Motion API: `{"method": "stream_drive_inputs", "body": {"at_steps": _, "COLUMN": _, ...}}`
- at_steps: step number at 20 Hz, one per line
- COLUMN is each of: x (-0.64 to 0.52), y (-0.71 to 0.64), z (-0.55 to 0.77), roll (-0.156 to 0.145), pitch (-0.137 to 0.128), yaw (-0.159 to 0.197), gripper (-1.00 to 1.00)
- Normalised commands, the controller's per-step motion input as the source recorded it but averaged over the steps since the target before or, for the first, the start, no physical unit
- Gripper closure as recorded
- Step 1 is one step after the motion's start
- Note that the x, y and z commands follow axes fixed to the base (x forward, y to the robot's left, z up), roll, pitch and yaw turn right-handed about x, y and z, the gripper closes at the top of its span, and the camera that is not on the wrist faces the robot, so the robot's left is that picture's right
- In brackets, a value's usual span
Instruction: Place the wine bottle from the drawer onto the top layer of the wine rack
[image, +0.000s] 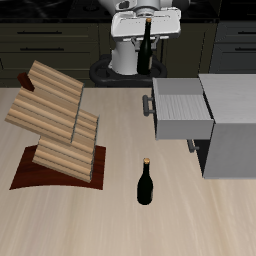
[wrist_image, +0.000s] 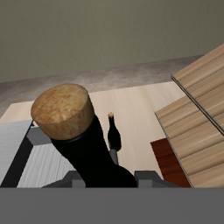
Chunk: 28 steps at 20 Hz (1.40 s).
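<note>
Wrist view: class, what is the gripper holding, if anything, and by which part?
The wine bottle, gripped low on its body; the fingers themselves are hidden beneath it.

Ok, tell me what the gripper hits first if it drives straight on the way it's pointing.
Pointing forward over the table, nearly level, the gripper's held wine bottle would likely touch first; what it would meet is unclear.

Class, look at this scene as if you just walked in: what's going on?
The gripper holds the wine bottle upright, high at the back of the table. The drawer is pulled out of the grey cabinet. The top layer of the wine rack is bare. A second dark bottle stands near the front edge.
</note>
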Motion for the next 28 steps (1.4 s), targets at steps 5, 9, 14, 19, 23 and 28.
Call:
{"method": "stream_drive_inputs", "body": {"at_steps": 5, "x": -0.13, "y": 0.14, "z": 0.13, "roll": 0.025, "pitch": 0.027, "yaw": -0.167, "gripper": 1.00}}
{"method": "stream_drive_inputs", "body": {"at_steps": 9, "x": -0.14, "y": 0.17, "z": 0.19, "roll": 0.003, "pitch": -0.011, "yaw": -0.151, "gripper": 1.00}}
{"method": "stream_drive_inputs", "body": {"at_steps": 14, "x": -0.19, "y": 0.19, "z": 0.15, "roll": 0.049, "pitch": -0.017, "yaw": -0.106, "gripper": 1.00}}
{"method": "stream_drive_inputs", "body": {"at_steps": 19, "x": -0.11, "y": 0.16, "z": 0.14, "roll": 0.033, "pitch": 0.019, "yaw": -0.160, "gripper": 1.00}}
{"method": "stream_drive_inputs", "body": {"at_steps": 23, "x": -0.05, "y": 0.23, "z": 0.00, "roll": 0.065, "pitch": 0.036, "yaw": -0.108, "gripper": 1.00}}
{"method": "stream_drive_inputs", "body": {"at_steps": 28, "x": -0.08, "y": 0.15, "z": 0.05, "roll": 0.039, "pitch": 0.020, "yaw": -0.130, "gripper": 1.00}}
